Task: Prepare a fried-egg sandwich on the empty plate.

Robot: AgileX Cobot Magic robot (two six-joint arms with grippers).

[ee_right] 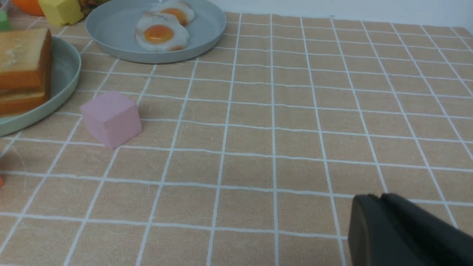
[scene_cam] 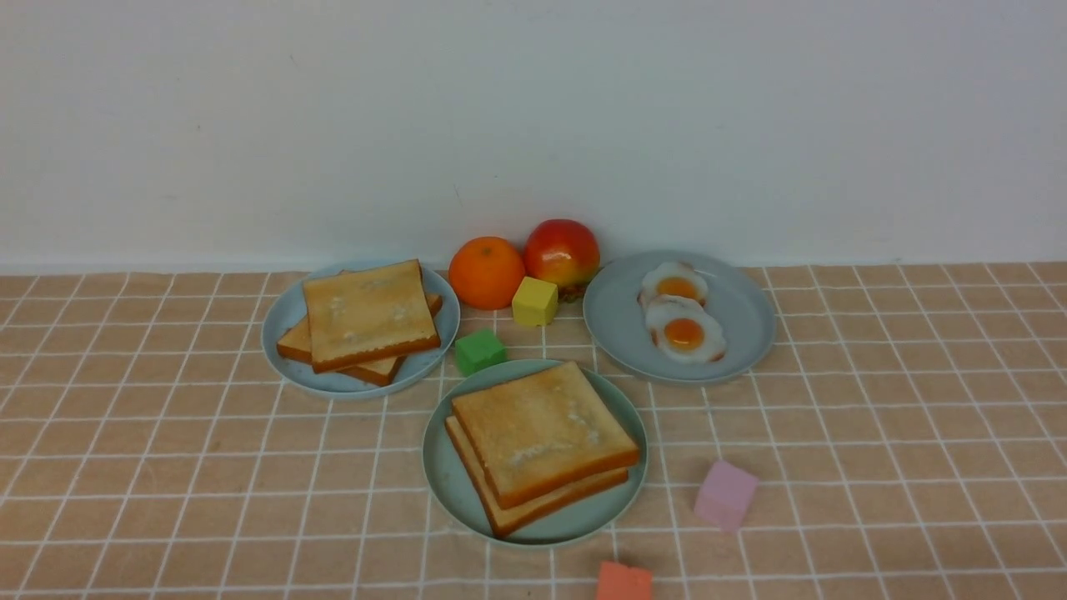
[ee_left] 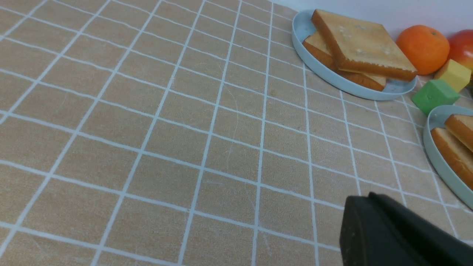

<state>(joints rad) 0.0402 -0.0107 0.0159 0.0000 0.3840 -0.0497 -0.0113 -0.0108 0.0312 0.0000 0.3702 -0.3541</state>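
Observation:
On the mint-green plate [scene_cam: 442,492] in the middle front lie two toast slices [scene_cam: 542,429], one stacked on the other; what is between them does not show. Two fried eggs [scene_cam: 685,333] with orange yolks lie on the grey-blue plate [scene_cam: 621,321] at the back right. My left gripper [ee_left: 367,197] is shut and empty, low over bare cloth, off the plate's left side. In the right wrist view my right gripper [ee_right: 380,197] has its fingers together and holds nothing, over cloth well away from the plate [ee_right: 63,81]. Neither gripper appears in the front view.
A grey-blue plate [scene_cam: 283,321] at the back left carries two more toast slices [scene_cam: 367,312]. An orange [scene_cam: 486,272], an apple [scene_cam: 562,252], a yellow cube [scene_cam: 534,301] and a green cube [scene_cam: 479,351] crowd between the plates. A pink cube [scene_cam: 725,495] and a red-orange cube [scene_cam: 623,582] lie near the front.

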